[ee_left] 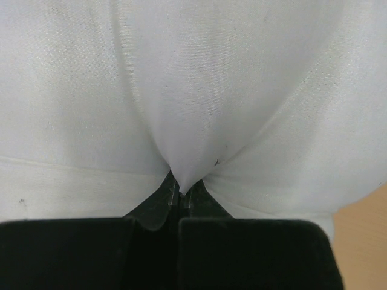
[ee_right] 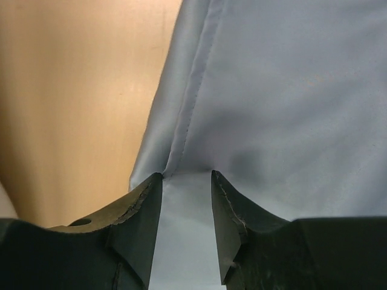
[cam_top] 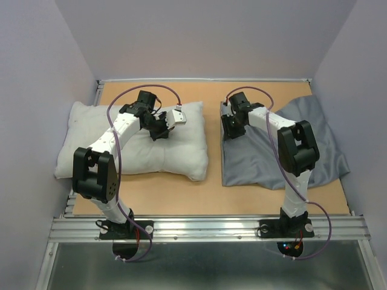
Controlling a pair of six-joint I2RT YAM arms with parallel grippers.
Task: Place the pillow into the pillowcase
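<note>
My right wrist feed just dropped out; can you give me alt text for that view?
The right hand has its two dark fingers apart, with the stitched edge of the blue-grey pillowcase lying between them. Bare tan table shows to the left of the cloth.

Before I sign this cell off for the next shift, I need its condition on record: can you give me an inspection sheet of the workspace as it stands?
Surface: tan table, bare between and in front of the two fabrics.
Job's things: pillow on the left; pillowcase spread on the right, rumpled, apart from the pillow; the pillow is not yet in the case.
Clutter: nothing seen.
Grippers: left gripper shut, pinching a fold of the pillow; right gripper open, fingers astride the pillowcase's seamed edge.
Cables: purple cables run along both arms.
Surroundings: pale walls on three sides; metal rail at the near edge.
</note>
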